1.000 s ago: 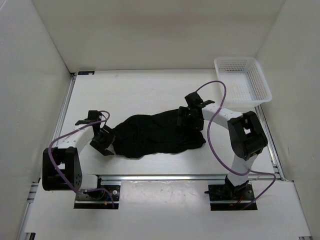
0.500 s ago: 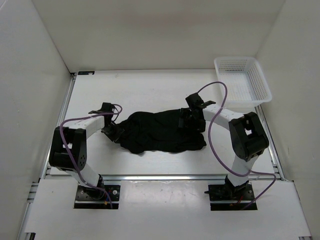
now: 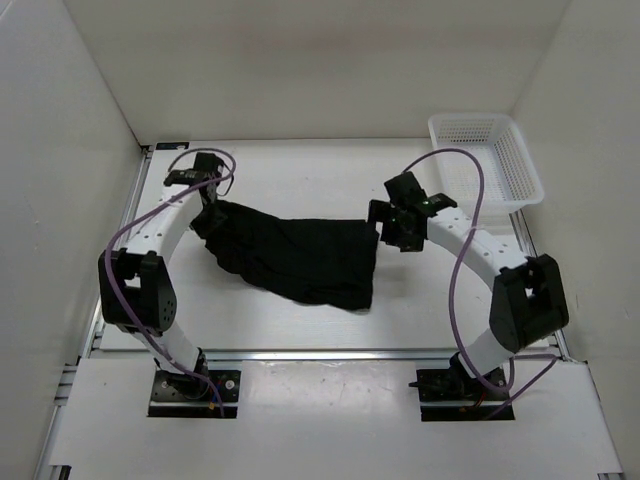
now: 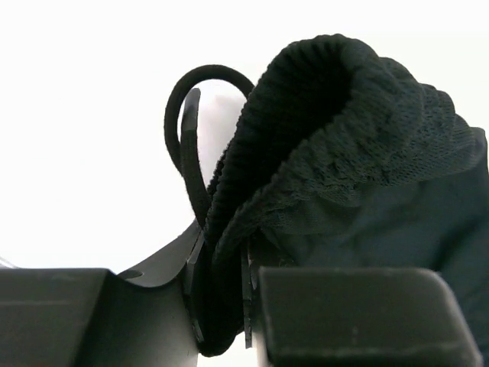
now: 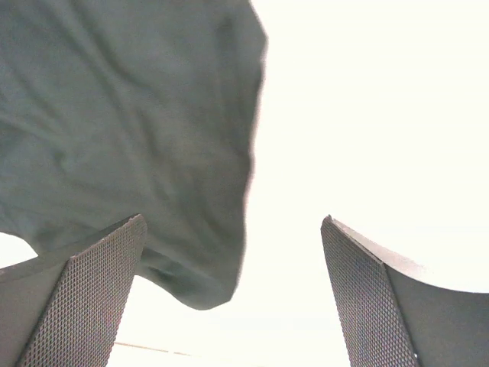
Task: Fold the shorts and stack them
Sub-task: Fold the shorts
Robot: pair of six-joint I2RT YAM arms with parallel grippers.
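The black shorts (image 3: 295, 258) lie stretched across the middle of the table, their left end lifted. My left gripper (image 3: 208, 207) is shut on that end. The left wrist view shows the ribbed waistband (image 4: 321, 145) pinched between the jaws of the left gripper (image 4: 221, 298), and a black drawstring loop (image 4: 177, 115) sticks out beside it. My right gripper (image 3: 386, 228) hovers just past the shorts' right edge. In its wrist view the right gripper (image 5: 229, 294) stands wide open with nothing between its fingers, and the cloth (image 5: 130, 130) lies ahead to the left.
A white mesh basket (image 3: 485, 160) stands at the back right corner. White walls close in the table on the left, back and right. Purple cables loop over both arms.
My left gripper closed on the waistband and swung toward the back left, pulling the bunched shorts out flatter. My right gripper came off the cloth and rose.
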